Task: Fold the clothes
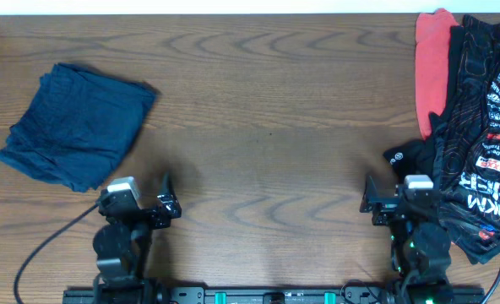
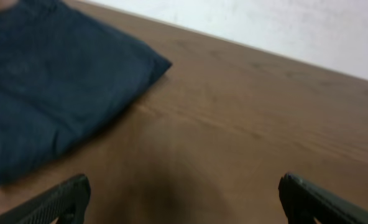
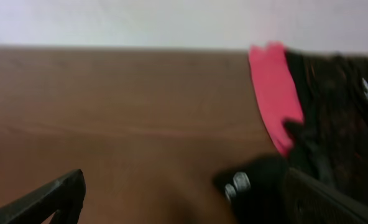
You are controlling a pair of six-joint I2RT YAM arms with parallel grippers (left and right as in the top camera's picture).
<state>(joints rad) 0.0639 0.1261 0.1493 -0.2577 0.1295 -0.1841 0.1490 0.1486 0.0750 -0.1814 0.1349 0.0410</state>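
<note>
Both arms were moving slowly above the near part of the table (image 1: 267, 84), nothing in either. On the left gripper (image 2: 183, 206) the jaws stood wide apart over bare wood, empty. Same for the right gripper (image 3: 190, 200): jaws spread, nothing between them. A black flap (image 1: 404, 156) with white print lay just beside it; I couldn't tell if it was part of the jersey or a separate piece.

Far-left of the left arm, the navy garment (image 1: 73, 127) lay as a rough rectangle with rumpled edges. It looked like a fold already made, though a loose one.

At the right edge, just beside the right arm, the black jersey (image 1: 478, 127) sat in a crumpled heap, lettering twisted, no clean fold. The red garment (image 1: 432, 59) poked out from under its left side toward the back, unfolded.

My read: one piece roughly done, at least two left. Early in the job, with neither gripper on cloth.
</note>
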